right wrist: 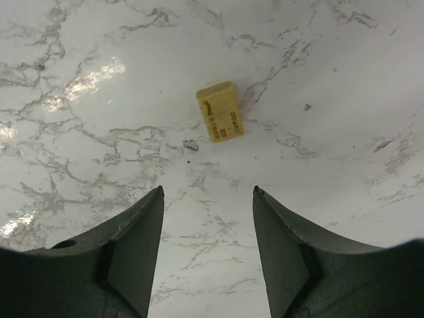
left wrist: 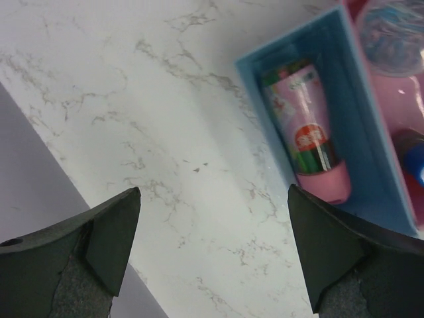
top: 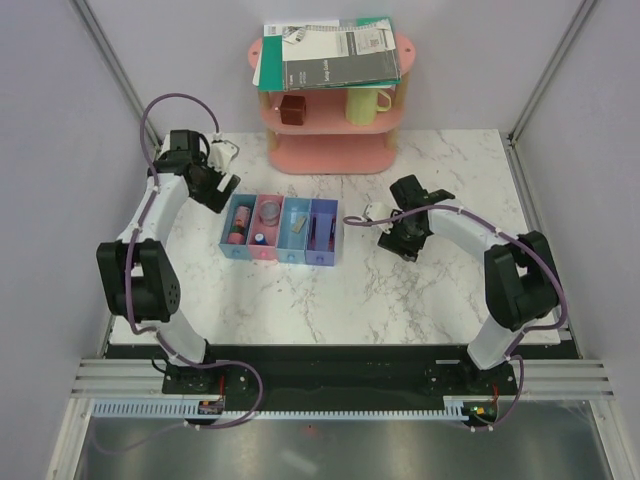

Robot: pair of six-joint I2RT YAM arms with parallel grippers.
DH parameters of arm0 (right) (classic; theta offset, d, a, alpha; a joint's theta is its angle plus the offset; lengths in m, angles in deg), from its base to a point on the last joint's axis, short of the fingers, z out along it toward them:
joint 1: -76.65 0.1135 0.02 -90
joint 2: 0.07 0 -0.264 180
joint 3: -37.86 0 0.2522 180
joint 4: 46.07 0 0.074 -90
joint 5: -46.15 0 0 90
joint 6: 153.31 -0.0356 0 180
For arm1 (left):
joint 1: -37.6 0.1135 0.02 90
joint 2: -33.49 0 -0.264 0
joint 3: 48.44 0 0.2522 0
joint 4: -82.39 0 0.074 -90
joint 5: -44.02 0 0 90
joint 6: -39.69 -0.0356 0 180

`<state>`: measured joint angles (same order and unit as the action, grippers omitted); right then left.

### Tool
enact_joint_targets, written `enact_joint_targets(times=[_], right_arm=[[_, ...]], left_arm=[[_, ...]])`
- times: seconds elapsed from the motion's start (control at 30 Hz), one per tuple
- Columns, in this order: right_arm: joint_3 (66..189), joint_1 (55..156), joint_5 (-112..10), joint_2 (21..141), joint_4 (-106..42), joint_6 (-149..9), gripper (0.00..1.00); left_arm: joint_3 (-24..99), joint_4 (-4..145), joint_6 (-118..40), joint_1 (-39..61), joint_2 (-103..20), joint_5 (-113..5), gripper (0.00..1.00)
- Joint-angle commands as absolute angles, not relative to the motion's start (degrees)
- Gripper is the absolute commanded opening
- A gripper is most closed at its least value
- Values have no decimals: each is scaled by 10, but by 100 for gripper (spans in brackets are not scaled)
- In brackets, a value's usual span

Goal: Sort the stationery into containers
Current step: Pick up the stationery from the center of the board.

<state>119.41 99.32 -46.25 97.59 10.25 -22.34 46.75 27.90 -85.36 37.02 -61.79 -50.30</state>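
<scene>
The containers are four joined trays, blue (top: 238,228), pink (top: 266,228), light blue (top: 295,230) and violet-blue (top: 322,232). A pink cylinder (left wrist: 308,136) lies in the blue tray (left wrist: 265,79). The pink tray (left wrist: 397,93) holds a round greyish disc (left wrist: 391,33) and a blue-capped tube (left wrist: 414,165). A small beige block (top: 298,226) sits in the light blue tray. My left gripper (left wrist: 213,192) hovers open over bare marble just left of the blue tray. A tan block (right wrist: 220,111) lies on the marble just ahead of my right gripper (right wrist: 208,190), which is open and holds nothing.
A pink shelf rack (top: 330,130) stands at the back with grey-green notebooks (top: 330,55) on top, and a brown cube (top: 292,108) and a yellow mug (top: 365,103) on its shelf. Grey walls close in the table (top: 420,300) on the left and right.
</scene>
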Motion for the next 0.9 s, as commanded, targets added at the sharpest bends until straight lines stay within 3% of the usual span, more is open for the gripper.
enact_joint_targets(times=[0.0, 0.37, 0.87], right_arm=[[1210, 995, -469, 997, 122, -144, 63], [1250, 994, -492, 1077, 128, -112, 65], [1302, 995, -483, 1093, 125, -99, 66]], left_arm=[[536, 304, -820, 400, -668, -473, 98], [519, 312, -839, 410, -730, -429, 98], [502, 346, -864, 425, -764, -376, 98]])
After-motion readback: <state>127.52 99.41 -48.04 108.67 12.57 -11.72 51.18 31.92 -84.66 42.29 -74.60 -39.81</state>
